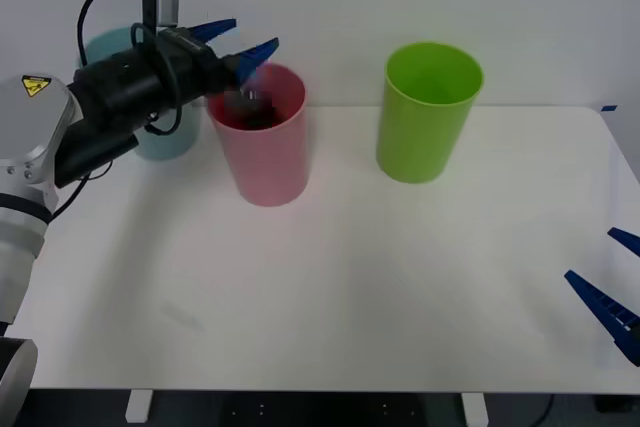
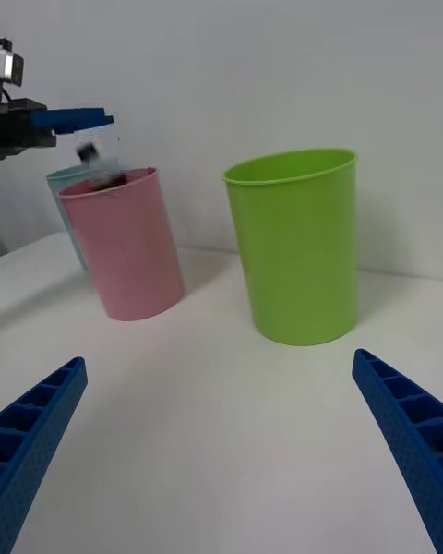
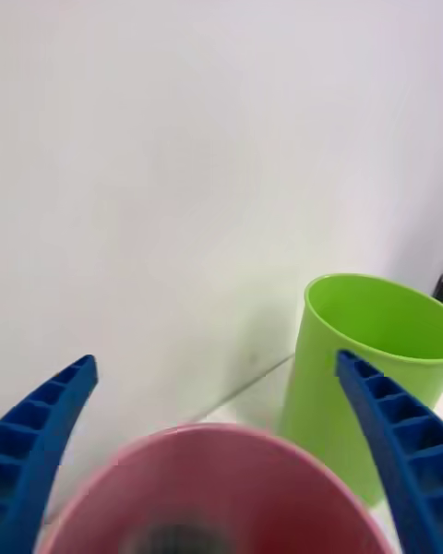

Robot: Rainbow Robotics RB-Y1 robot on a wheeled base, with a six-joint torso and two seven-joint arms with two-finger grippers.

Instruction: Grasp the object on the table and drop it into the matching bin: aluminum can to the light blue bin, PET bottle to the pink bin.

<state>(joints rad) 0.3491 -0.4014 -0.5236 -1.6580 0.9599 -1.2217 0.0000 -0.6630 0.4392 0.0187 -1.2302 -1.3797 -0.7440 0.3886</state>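
My left gripper (image 1: 254, 34) hangs open right above the pink bin (image 1: 265, 162), which stands at the back left of the white table (image 1: 350, 287). The PET bottle (image 1: 254, 107), small with a dark lower body, is free of the fingers and sits blurred at the bin's mouth. In the right wrist view the bottle (image 2: 96, 161) shows just above the pink bin's (image 2: 129, 249) rim, below the left gripper (image 2: 83, 118). The left wrist view looks down between the open left gripper (image 3: 215, 358) into the pink bin (image 3: 277, 480). The light blue bin (image 1: 165, 142) stands behind my left arm.
A bright green bin (image 1: 430, 112) stands to the right of the pink one, also the green bin (image 2: 295, 245) in the right wrist view. My right gripper (image 1: 598, 259) waits open at the table's right front edge. A white wall closes the back.
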